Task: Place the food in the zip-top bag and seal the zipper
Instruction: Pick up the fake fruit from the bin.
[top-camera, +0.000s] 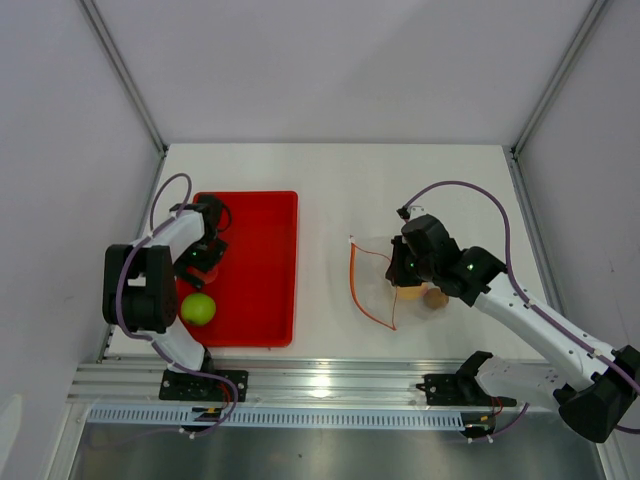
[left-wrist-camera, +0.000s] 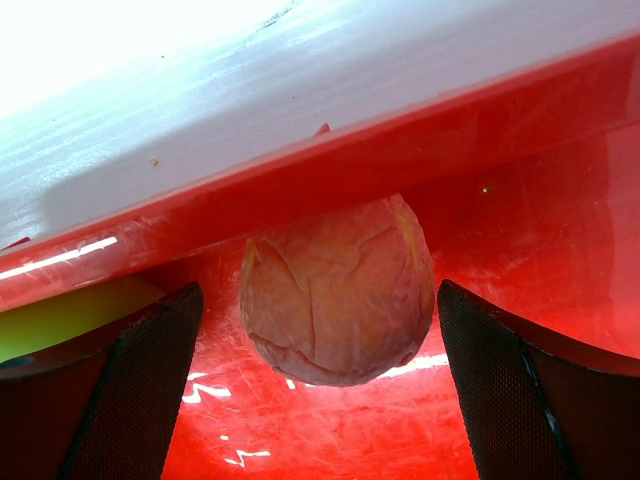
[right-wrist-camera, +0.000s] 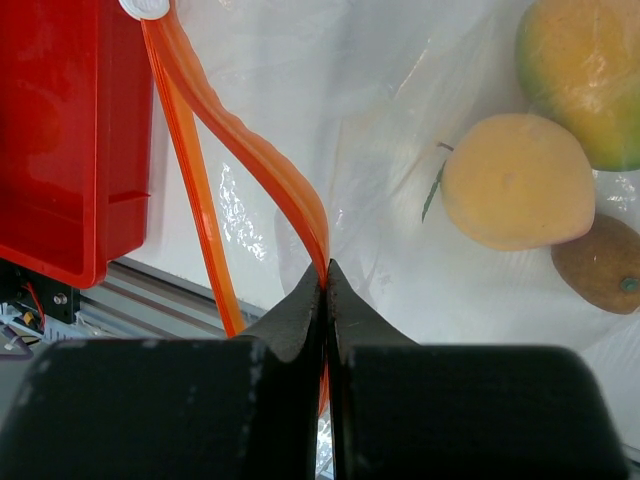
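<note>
A: White table, red tray on its left side. Left gripper?
B: Jaws spread wide either side of the peach-pink fruit, gaps both sides, by the tray wall. Green apple nearby in the tray.
A: Right gripper?
B: Pinched tight on the zipper of the zip-top bag, right of the tray. Small brown fruit and two others show through the plastic.

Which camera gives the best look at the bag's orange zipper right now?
Right wrist view: the zipper runs large and close, pinched in the shut right tool. Top external shows only a thin orange loop; left wrist shows none of it.
</note>
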